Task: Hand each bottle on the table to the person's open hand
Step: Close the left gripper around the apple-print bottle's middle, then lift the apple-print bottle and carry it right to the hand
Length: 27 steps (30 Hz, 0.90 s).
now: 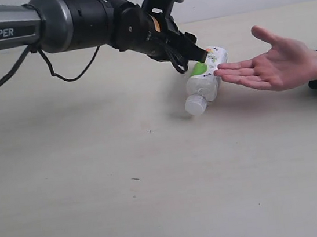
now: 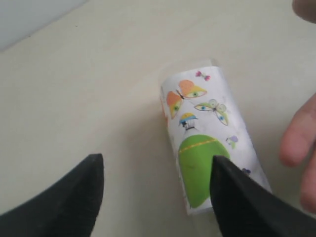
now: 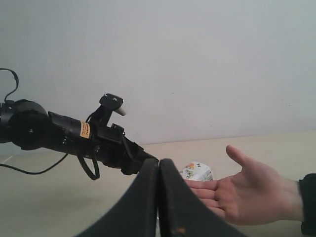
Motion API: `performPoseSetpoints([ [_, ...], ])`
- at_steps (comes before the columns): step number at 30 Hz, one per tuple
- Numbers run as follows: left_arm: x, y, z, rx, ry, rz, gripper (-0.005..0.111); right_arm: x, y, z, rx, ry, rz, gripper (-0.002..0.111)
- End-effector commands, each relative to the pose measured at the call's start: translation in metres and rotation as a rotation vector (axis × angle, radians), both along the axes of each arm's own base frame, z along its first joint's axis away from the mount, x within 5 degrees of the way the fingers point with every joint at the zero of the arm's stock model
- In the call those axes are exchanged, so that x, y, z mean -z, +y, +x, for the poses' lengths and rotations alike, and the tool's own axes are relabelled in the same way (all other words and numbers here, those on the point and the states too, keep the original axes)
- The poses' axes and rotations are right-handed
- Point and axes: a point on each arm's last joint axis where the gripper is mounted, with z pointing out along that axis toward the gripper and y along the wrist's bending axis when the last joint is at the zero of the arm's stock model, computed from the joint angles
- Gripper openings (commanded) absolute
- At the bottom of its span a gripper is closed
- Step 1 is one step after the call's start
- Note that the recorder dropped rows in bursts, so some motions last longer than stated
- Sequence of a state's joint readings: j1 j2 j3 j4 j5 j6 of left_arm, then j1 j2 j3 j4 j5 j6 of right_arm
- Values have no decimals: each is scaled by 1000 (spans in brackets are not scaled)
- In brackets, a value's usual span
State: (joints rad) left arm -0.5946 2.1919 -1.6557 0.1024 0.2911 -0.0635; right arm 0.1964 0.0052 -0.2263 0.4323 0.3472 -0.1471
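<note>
Bottles in view: one, a clear bottle [image 1: 203, 82] with a white cap [image 1: 196, 105] and a green-and-white label [image 2: 205, 148] printed with butterflies.
Hands in view: one, the person's hand [image 1: 277, 66], open with the palm up.
Tools in view: two, the left tool [image 2: 157, 162] and the right tool [image 3: 158, 167].
Bottle contents: the body looks clear; whether any liquid is inside cannot be told.
Left tool state: wide, jaws well apart and clamping nothing. One dark finger [image 2: 247, 202] overlaps the label's green end; the other stands over bare surface [image 1: 157, 200].
Bottle place: under the left tool's tips, lying on the surface, with the base end by the hand and the cap end towards the exterior camera. Whether the cap itself touches the surface cannot be told.
Hand place: just beyond the left tool, fingertips at the bottle's side; contact cannot be settled.
Left arm pose: the left arm [image 1: 75, 18] is stretched nearly level above the surface, its tool sloping down to the bottle.
Right tool state: narrow, jaws pressed together with nothing between them, pointing towards the bottle and hand ahead of it.
</note>
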Motion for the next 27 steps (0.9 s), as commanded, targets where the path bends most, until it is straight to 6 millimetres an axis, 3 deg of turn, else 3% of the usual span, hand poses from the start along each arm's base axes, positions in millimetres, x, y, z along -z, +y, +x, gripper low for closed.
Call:
performPoseSetpoints([
  [1,6,-14,-2,-4,-12,-62,64,0,0,-1,1,-10,-10,0],
  [6,16,-20,-3,-3,-11,-82,75,0,0,-1,1,-10,-10,0],
  [16,27,-23,0,-51,6,-150,76,1,0,-1,-5,2,-12,0],
  [27,56,-24,1,-65,53,-131,76,1,0,-1,-6,2,-11,0],
])
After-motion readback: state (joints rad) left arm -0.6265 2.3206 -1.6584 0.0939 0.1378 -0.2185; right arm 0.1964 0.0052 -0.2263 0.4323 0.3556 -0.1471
